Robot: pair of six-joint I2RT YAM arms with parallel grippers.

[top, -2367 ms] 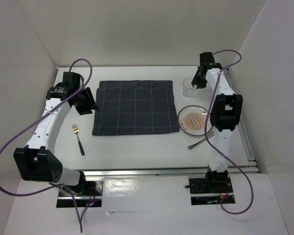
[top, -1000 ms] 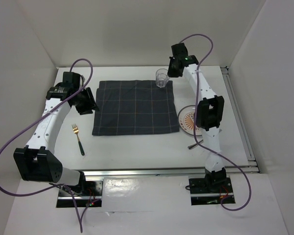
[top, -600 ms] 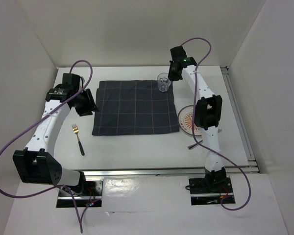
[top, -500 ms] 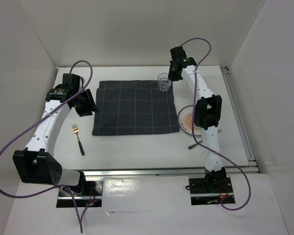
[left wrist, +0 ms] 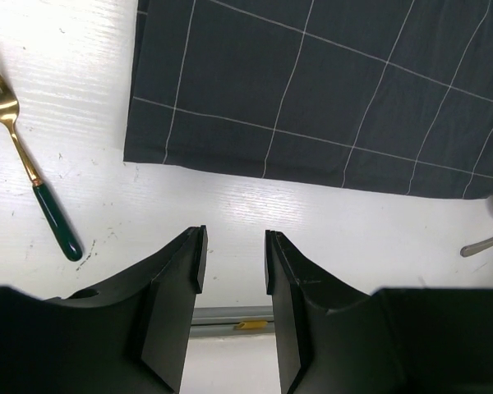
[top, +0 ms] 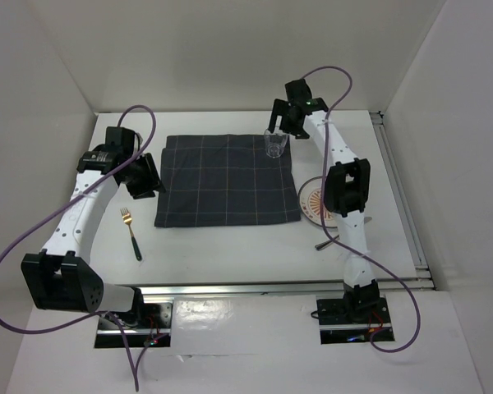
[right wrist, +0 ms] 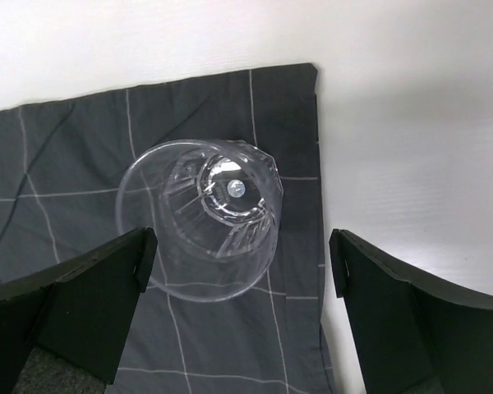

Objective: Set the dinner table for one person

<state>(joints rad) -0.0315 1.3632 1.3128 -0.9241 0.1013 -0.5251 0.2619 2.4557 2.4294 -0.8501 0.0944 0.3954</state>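
Observation:
The dinner table (top: pixel 230 250) is a white top with a dark grey checked placemat (top: pixel 226 180) in the middle. A clear glass (top: pixel 274 144) stands upright on the mat's far right corner. My right gripper (top: pixel 281 125) hangs above it, open. In the right wrist view the glass (right wrist: pixel 205 217) sits between the spread fingers of that gripper (right wrist: pixel 242 254), close to the left one, and no pad presses it. My left gripper (top: pixel 144 176) hovers at the mat's left edge. Its fingers (left wrist: pixel 234 238) stand apart with nothing between them. A gold fork (top: pixel 131 234) with a green handle lies left of the mat.
A plate (top: pixel 312 201) with an orange pattern lies right of the mat, partly hidden by the right arm. A grey utensil handle (top: pixel 329 243) lies just in front of the plate. White walls close in the table at the back and both sides.
My right gripper carried the glass from the table's right side onto the mat's far right corner, then opened and let it go. The left arm barely moved.

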